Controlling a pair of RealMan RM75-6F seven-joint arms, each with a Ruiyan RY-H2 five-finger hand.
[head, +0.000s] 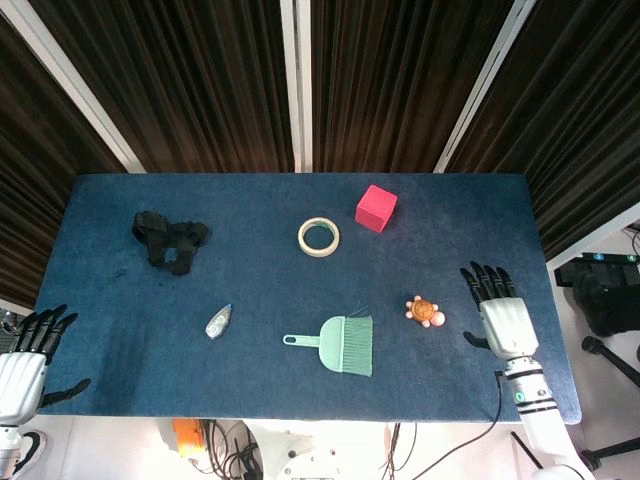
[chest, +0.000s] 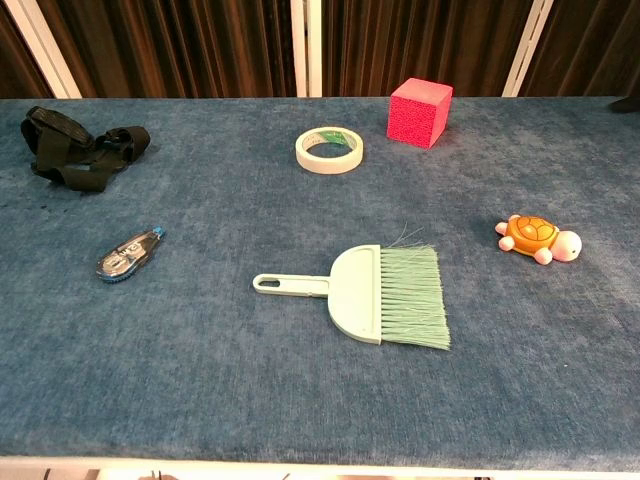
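An orange toy turtle (head: 426, 311) (chest: 537, 238) lies on the blue table (head: 270, 300), right of a green hand brush (head: 342, 345) (chest: 383, 295). My right hand (head: 496, 312) hovers just right of the turtle, apart from it, fingers spread and holding nothing; the chest view shows only a fingertip of it. My left hand (head: 28, 355) hangs at the table's near left corner, fingers apart and empty, left of a correction-tape dispenser (head: 218, 321) (chest: 130, 254).
A roll of tape (head: 318, 236) (chest: 329, 149) and a red cube (head: 376, 208) (chest: 420, 112) sit toward the back. A black strap bundle (head: 168, 239) (chest: 80, 148) lies at the back left. Dark curtains stand behind the table.
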